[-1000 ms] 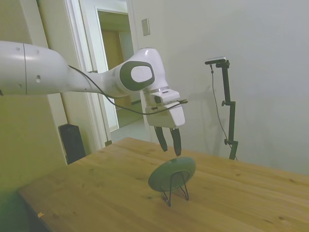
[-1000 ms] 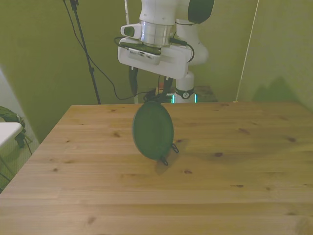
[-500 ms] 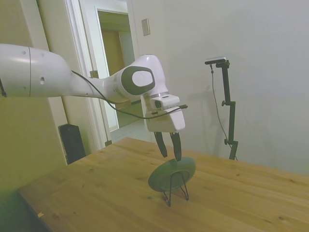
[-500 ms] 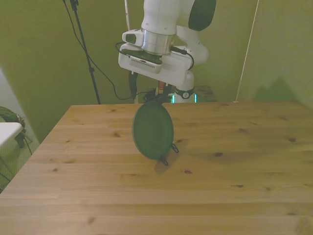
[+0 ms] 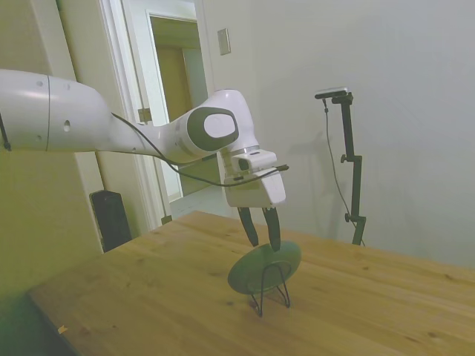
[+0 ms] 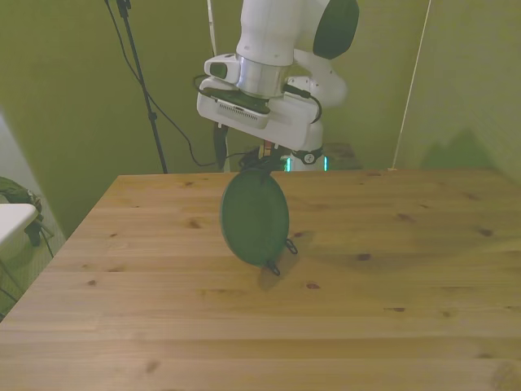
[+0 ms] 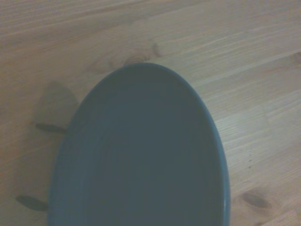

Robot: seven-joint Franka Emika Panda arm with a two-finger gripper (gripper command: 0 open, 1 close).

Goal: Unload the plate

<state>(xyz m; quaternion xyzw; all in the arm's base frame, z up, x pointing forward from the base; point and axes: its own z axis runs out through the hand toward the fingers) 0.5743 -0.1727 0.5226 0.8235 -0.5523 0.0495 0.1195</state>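
Your pincer (image 5: 262,242) hangs parted over the top rim of the plate (image 5: 264,267), so closing off-centre could knock it off the wire stand (image 5: 272,291) onto the bench (image 6: 383,309).

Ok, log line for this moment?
phase: reaching | gripper: jaws open at plate top rim | plate: leaning on wire stand | table

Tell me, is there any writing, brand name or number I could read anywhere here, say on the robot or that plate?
None can be read.
Plate: plain, no print in any view.
Gripper: no lettering shows on it or its white housing.
Wire stand: bare wire.
Wall plate by the doorway: blank.
Green lights at the robot's base: only a glow, no legible sign.
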